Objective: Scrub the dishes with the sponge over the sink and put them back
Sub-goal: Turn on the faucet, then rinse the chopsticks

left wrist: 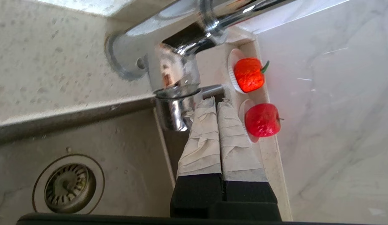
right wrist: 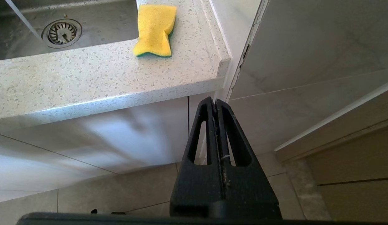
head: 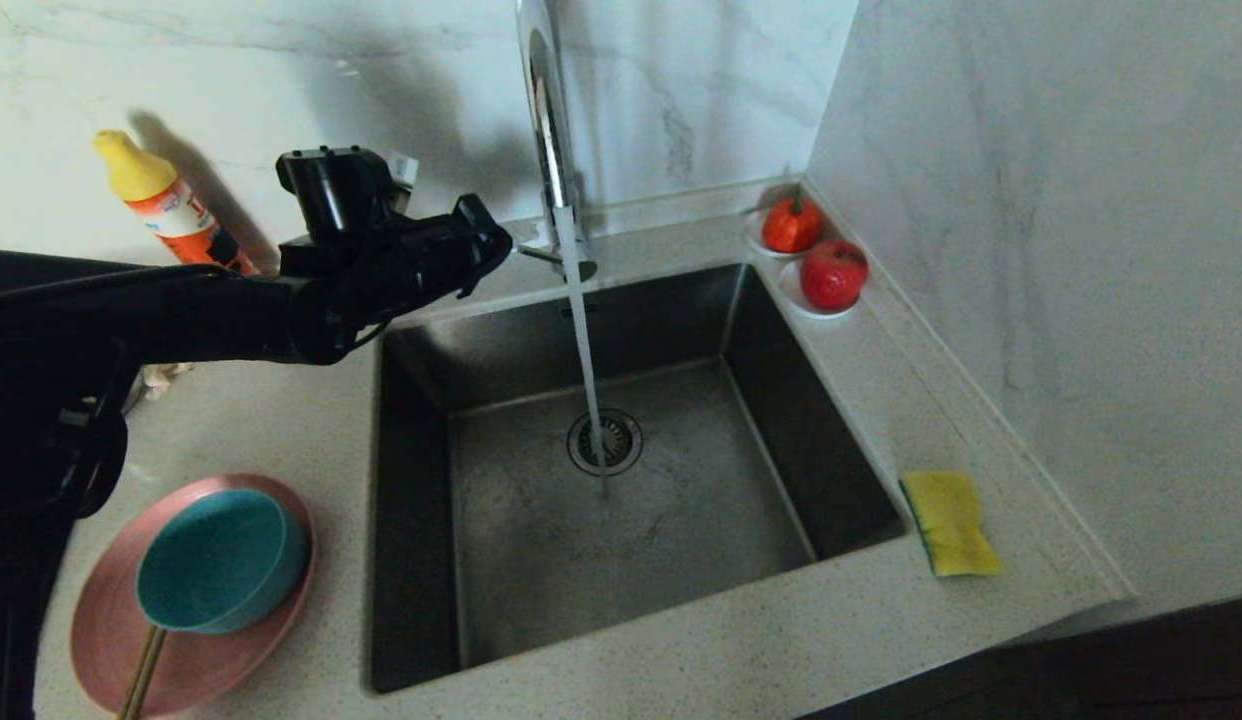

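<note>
No legible writing is seen. The left gripper point(left wrist: 216, 103) is clenched empty beside the tap point(head: 553, 130). The right gripper point(right wrist: 215, 103) is clenched empty, parked below the speckled countertop point(head: 841, 610). The sponge point(head: 949, 522) lies right of the sink point(head: 621, 520); the bowl point(head: 219, 560) sits on the plate point(head: 101, 620).

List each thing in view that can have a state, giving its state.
tap: running into the sink
left gripper: shut, empty, at the tap's base
right gripper: shut, empty, below the counter edge
sponge: dry-looking, on the counter
teal bowl: upright on the pink plate
</note>
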